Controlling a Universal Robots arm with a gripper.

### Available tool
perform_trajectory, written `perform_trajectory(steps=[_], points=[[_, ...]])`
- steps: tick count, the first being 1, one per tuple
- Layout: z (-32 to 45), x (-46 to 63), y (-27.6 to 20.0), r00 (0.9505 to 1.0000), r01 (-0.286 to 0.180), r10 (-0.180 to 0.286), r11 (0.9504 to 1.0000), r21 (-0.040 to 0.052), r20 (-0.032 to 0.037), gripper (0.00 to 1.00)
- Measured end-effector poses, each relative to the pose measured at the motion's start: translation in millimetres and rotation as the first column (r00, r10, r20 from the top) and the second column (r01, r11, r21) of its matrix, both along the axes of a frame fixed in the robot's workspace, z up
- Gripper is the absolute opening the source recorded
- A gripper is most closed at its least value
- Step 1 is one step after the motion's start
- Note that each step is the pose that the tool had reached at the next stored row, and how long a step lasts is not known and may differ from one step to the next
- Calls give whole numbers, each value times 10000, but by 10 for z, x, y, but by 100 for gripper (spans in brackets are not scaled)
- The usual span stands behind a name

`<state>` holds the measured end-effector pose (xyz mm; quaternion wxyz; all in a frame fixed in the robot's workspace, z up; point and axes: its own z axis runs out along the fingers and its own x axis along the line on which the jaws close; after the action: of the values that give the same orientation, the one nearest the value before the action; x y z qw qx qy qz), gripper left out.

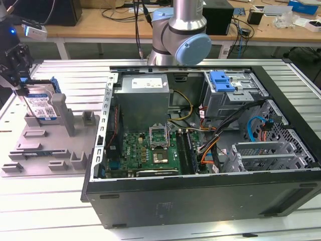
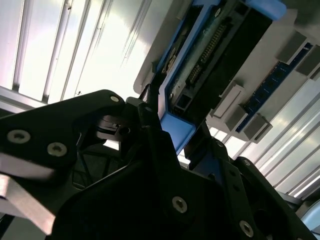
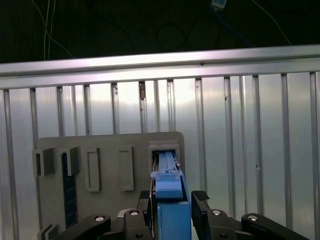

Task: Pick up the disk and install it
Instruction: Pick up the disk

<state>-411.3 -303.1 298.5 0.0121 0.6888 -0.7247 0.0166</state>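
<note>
The disk (image 1: 41,103), a flat rectangular silver hard drive with a white-and-blue printed label and a blue plastic carrier frame (image 3: 172,215), is seen standing on edge in a slot of a grey moulded fixture plate (image 1: 35,145). The plate is laid on the slatted aluminium counter (image 1: 45,201) at the exterior view's left, right beside the open black computer case (image 1: 200,206) at the exterior view's right. Inside the case a bright-blue plastic bracket (image 1: 223,80) and a grey metal power-supply box (image 1: 143,95) are noted.

Handling: the disk is judged rigid and dense for its size, with smooth metal faces that could slip. Knocks are to be avoided, and the connector pins (image 2: 205,50) along one end are best left untouched. The carrier frame is likely to flex a little. Hold is best taken across the thin dimension, at the frame's upper edge.

The black gripper (image 1: 22,86) is set over the disk's top edge. In the first wrist view the fingers (image 3: 201,202) are placed one on each side of the carrier frame and drawn in narrow. Contact appears made on both sides, so the disk is judged to be gripped. It is not lifted: in the exterior view its lower edge is seated in the slot.
</note>
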Motion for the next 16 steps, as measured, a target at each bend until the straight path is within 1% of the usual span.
perform_trajectory(steps=[12, 14, 15, 16], points=[[-11, 0, 0, 10000, -4, 4, 10000, 0, 0, 45], [-12, 0, 0, 10000, -4, 4, 10000, 1, 1, 44], [-13, 0, -1, 10000, -3, 3, 10000, 0, -1, 37], [-14, 0, -2, 10000, -3, 3, 10000, 0, -2, 37]])
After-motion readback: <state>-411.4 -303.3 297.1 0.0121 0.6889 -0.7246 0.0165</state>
